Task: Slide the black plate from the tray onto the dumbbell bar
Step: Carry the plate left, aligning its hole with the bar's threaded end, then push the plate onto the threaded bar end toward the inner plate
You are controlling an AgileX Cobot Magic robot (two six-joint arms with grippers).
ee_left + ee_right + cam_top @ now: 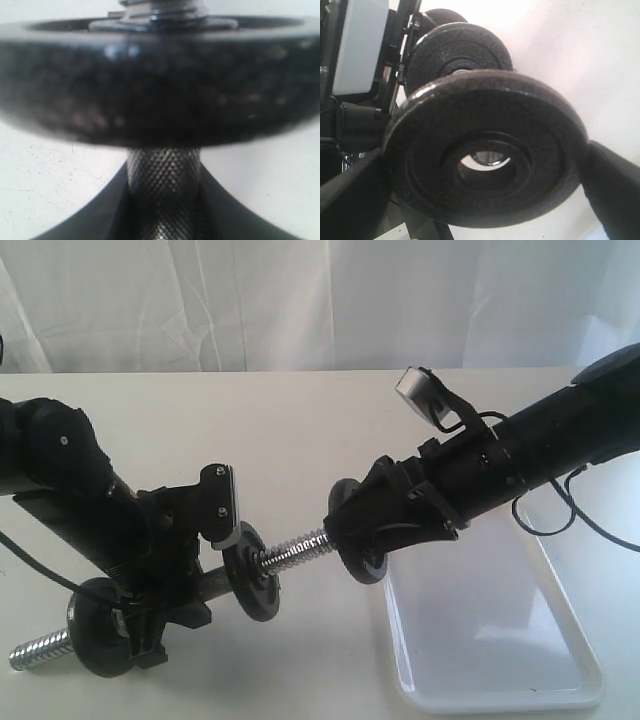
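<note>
My left gripper (175,575) is shut on the knurled middle of the dumbbell bar (162,192) and holds it tilted above the table. Two black discs are on the bar: one (252,585) just past my left fingers, one (100,625) near the low threaded end. The bar's upper threaded end (300,550) points at the black plate (362,540), which my right gripper (372,530) is shut on, edge to edge. In the right wrist view the bar's tip (487,158) shows through the black plate's (485,145) central hole. The white tray (500,640) lies below my right arm.
A white curtain (300,300) hangs behind the pale table (300,420). Cables (560,510) trail from my right arm over the tray's far end. A white camera block (420,385) sticks up from the right wrist.
</note>
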